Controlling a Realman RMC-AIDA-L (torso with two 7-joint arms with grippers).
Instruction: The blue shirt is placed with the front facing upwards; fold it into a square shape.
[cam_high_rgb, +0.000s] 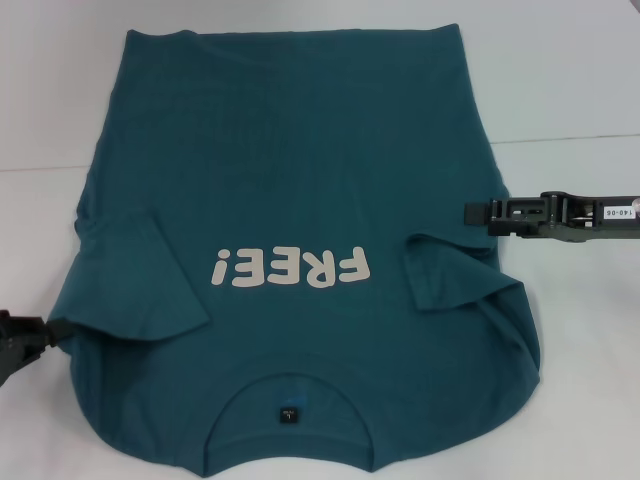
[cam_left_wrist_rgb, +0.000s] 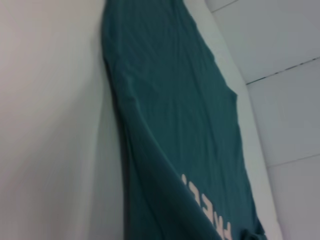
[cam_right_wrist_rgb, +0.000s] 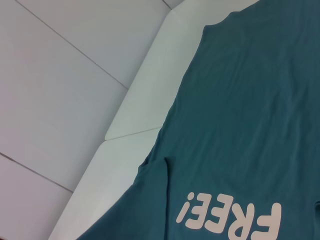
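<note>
The blue shirt (cam_high_rgb: 300, 170) lies front up on the white table (cam_high_rgb: 570, 80), with its collar (cam_high_rgb: 290, 392) and small dark tag (cam_high_rgb: 290, 412) nearest me. The cream "FREE!" print (cam_high_rgb: 290, 268) reads upside down. Both short sleeves are folded inward onto the body, one on the left (cam_high_rgb: 140, 280) and one on the right (cam_high_rgb: 455, 275). My left gripper (cam_high_rgb: 30, 338) is at the shirt's left edge near the shoulder. My right gripper (cam_high_rgb: 480, 213) hovers at the shirt's right edge, pointing inward. The shirt also shows in the left wrist view (cam_left_wrist_rgb: 170, 110) and the right wrist view (cam_right_wrist_rgb: 250, 110).
Bare white table lies on both sides of the shirt and beyond its hem. A seam line (cam_high_rgb: 570, 140) crosses the table top. The right wrist view shows the table's edge (cam_right_wrist_rgb: 125, 135) and the pale panelled wall (cam_right_wrist_rgb: 60, 75) beyond it.
</note>
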